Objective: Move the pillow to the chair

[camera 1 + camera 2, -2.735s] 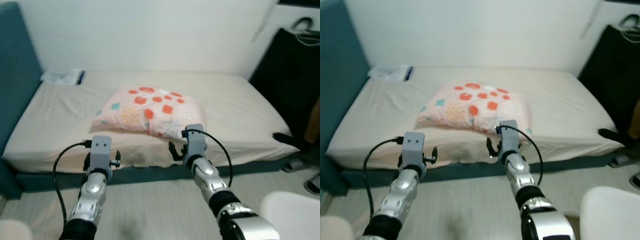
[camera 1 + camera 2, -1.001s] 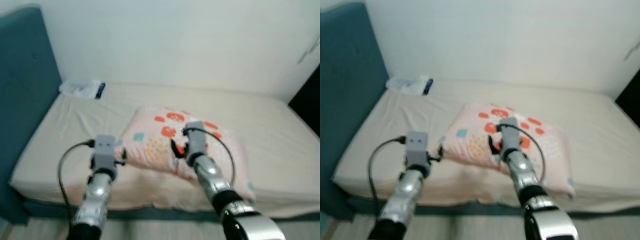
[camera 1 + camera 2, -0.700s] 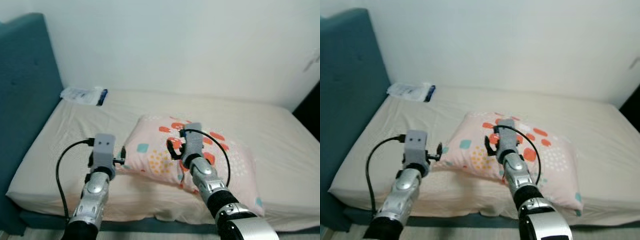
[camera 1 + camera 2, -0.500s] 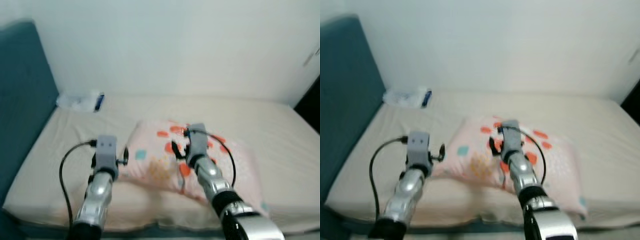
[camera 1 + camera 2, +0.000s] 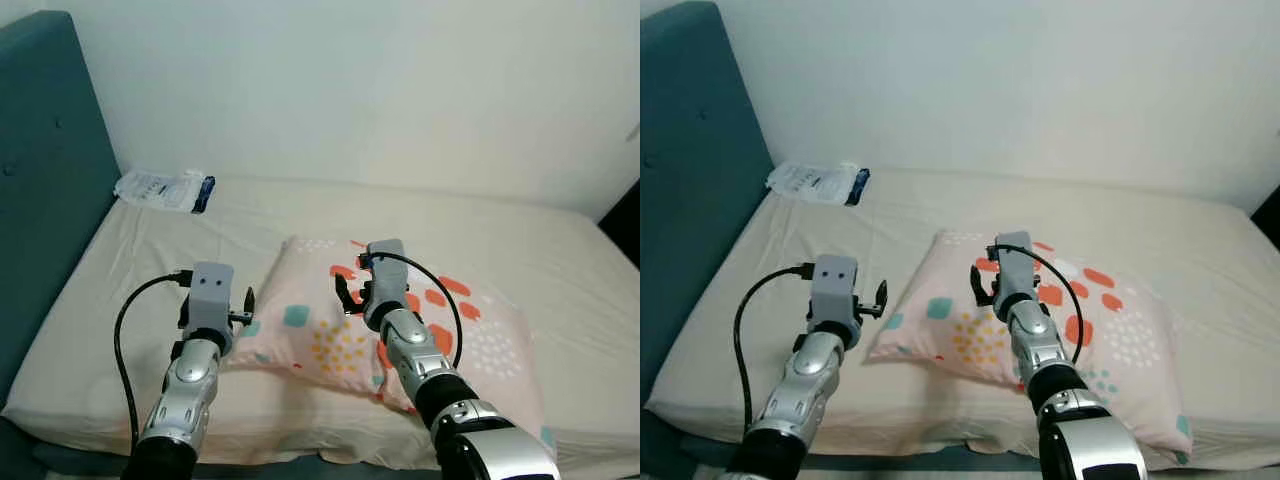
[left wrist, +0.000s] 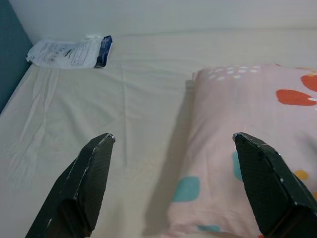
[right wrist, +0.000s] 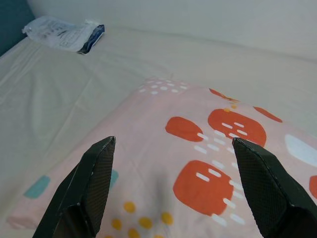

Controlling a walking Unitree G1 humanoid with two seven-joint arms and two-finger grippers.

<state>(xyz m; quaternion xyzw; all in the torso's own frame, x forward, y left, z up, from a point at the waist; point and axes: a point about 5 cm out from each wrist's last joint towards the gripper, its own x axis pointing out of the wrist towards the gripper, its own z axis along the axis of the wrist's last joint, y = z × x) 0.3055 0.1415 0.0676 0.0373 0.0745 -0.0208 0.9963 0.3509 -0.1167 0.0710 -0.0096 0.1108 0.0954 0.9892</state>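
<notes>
a teal headboard (image 5: 45, 190) is being shown at the far left, standing against the end of a bed (image 5: 120, 290) that is being covered by a cream sheet and backed by a white wall. a white packet with a dark blue end (image 5: 163, 190) is being seen lying on the sheet near the headboard, close to the wall; what it holds cannot be made out. the left gripper (image 6: 171, 186) is being held out over the sheet just beside the left edge of the pillow (image 5: 470, 330), and its two black fingers (image 6: 89, 181) are being kept spread wide apart with nothing between them; in the left wrist view one finger is being framed over bare sheet and the other over the pillow's pale pink cover. the fingers are not touching the sheet. the pillow, the thing of the task, is being seen lying on the bed near the front edge of the mattress, well apart from the packet, its cover being patterned with red-orange blotches, teal squares and small yellow and white dots. the right gripper (image 7: 173, 186) is being held above the middle of the pillow, its fingers (image 7: 260, 183) likewise being kept wide apart and gripping nothing, with the red blotches being framed between them in the right wrist view. a dark shape (image 5: 625, 215) is being glimpsed at the far right edge, beyond the bed.
</notes>
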